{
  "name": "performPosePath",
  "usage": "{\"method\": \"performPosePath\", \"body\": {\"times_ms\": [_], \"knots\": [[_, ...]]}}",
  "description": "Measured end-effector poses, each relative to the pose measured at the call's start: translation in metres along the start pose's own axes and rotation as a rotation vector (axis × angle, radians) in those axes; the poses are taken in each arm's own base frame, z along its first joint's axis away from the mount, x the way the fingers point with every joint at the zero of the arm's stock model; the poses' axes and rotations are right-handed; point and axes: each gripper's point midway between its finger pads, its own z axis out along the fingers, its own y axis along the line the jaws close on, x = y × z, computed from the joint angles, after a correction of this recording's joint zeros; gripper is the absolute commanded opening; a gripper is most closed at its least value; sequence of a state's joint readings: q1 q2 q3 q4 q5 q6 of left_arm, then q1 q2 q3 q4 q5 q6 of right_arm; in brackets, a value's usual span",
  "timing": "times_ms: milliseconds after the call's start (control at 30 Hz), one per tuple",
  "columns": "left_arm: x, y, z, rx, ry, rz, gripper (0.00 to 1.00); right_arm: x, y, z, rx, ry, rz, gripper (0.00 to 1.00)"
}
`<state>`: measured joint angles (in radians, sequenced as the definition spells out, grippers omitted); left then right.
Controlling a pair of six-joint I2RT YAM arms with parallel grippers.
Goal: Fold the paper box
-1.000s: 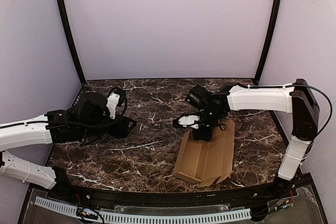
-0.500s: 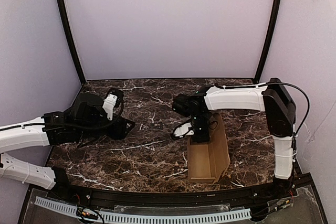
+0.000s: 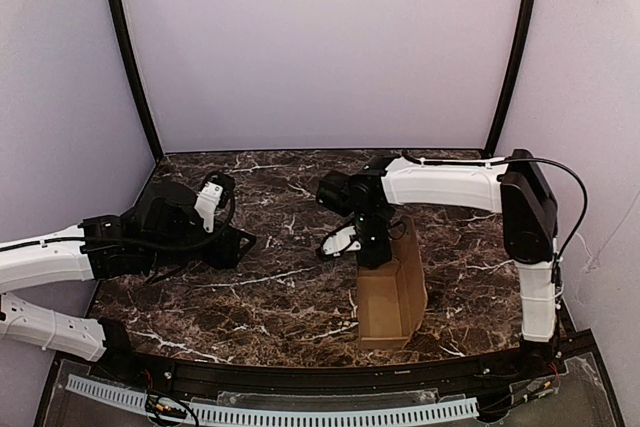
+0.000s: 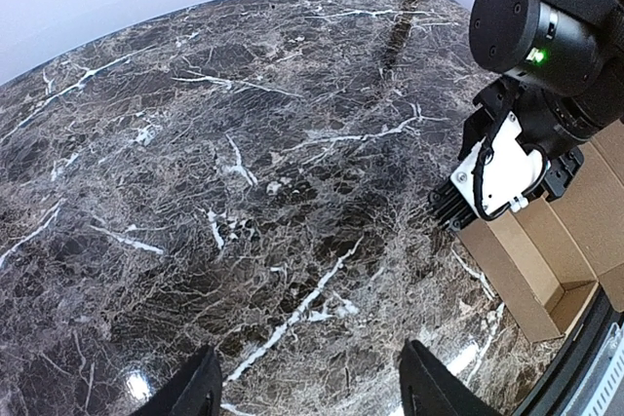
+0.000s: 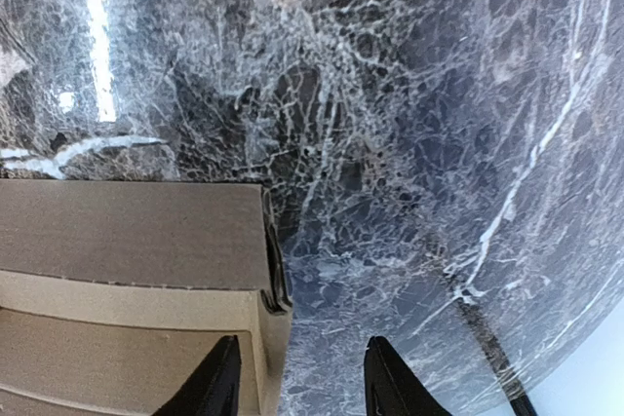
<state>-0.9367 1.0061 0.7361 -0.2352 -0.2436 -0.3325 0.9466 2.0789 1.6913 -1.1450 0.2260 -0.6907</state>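
The paper box (image 3: 388, 297) is brown cardboard standing as an open-topped trough on the right half of the marble table, its long side running front to back. My right gripper (image 3: 374, 253) hangs over its far end. In the right wrist view that gripper (image 5: 302, 384) is open: one finger (image 5: 219, 382) is over the box's (image 5: 127, 231) inside, the other over the marble, and the box's side wall runs between them untouched. My left gripper (image 4: 312, 398) is open and empty over bare marble at the left (image 3: 240, 243), well apart from the box (image 4: 531, 255).
The dark marble table (image 3: 290, 297) is closed in by purple walls at the back and sides, with black poles (image 3: 128, 57) in the corners. A white cable track (image 3: 300, 412) runs along the front edge.
The right gripper has opened and let go of the box. Its arm swung left, and the box turned and folded from a splayed sheet into a narrower upright trough. The left arm barely moved.
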Motion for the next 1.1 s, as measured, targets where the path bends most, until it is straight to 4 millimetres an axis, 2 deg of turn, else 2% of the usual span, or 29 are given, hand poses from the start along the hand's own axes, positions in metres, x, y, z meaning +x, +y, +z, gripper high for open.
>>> {"method": "performPosePath", "body": {"times_ms": [133,267,367,467,533,600,700,800,900,1000,1100], "knots": [[0.001,-0.001,0.001,0.005,0.004,0.002,0.64,-0.010,-0.009,-0.019,0.039,-0.046,0.021,0.49],[0.008,-0.004,0.008,0.016,0.036,0.013,0.67,-0.013,-0.020,-0.051,0.099,-0.121,0.072,0.56],[0.015,-0.009,0.017,0.035,0.070,0.028,0.68,-0.009,-0.031,-0.093,0.177,-0.223,0.132,0.60],[0.020,-0.019,0.028,0.066,0.114,0.051,0.70,-0.001,-0.043,-0.152,0.298,-0.378,0.209,0.63],[0.020,-0.028,0.037,0.096,0.139,0.067,0.70,0.007,-0.048,-0.182,0.359,-0.462,0.265,0.66],[0.018,-0.039,0.046,0.137,0.158,0.083,0.71,0.018,-0.052,-0.200,0.400,-0.522,0.331,0.68],[0.012,-0.061,0.062,0.223,0.176,0.113,0.71,0.038,-0.057,-0.202,0.425,-0.559,0.442,0.75],[0.008,-0.083,0.080,0.308,0.198,0.145,0.71,0.060,-0.058,-0.187,0.426,-0.571,0.564,0.80],[0.008,-0.102,0.098,0.378,0.218,0.183,0.71,0.079,-0.052,-0.180,0.426,-0.607,0.659,0.93],[0.010,-0.122,0.116,0.440,0.233,0.240,0.71,0.094,-0.045,-0.190,0.434,-0.692,0.748,0.99],[0.012,-0.139,0.132,0.492,0.242,0.306,0.71,0.103,-0.041,-0.207,0.442,-0.800,0.811,0.99]]}}
